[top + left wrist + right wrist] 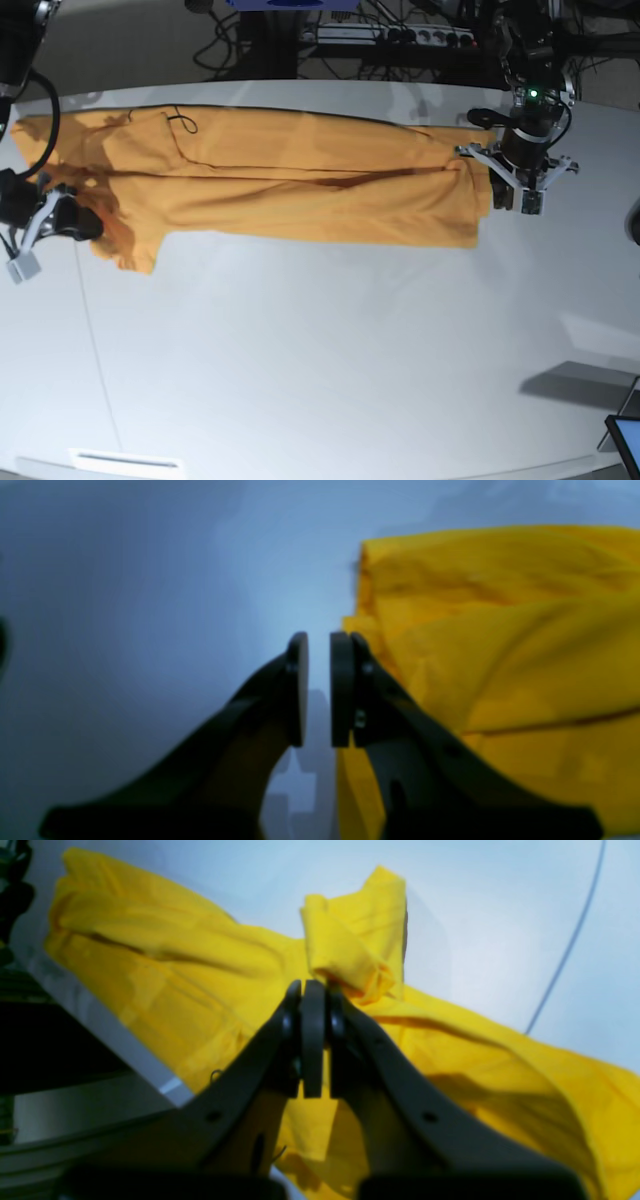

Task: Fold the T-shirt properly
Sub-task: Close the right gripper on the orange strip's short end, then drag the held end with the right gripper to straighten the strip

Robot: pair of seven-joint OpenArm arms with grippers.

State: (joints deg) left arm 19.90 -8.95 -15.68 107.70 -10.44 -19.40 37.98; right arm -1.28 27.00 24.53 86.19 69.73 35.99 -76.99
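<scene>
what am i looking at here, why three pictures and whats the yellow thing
It is a two-armed robot at a white table, set to fold a T-shirt. The base picture looks down on the whole table; the other two come from cameras on each wrist, looking along the black pincers. The yellow T-shirt lies stretched out in a long, partly folded band between the arms. The right tool is pinched shut on a bunch of T-shirt cloth. The left tool sits beside the shirt's other end, its jaws slightly apart with nothing between them.

surface: white table | on it: T-shirt, lengthwise
</scene>
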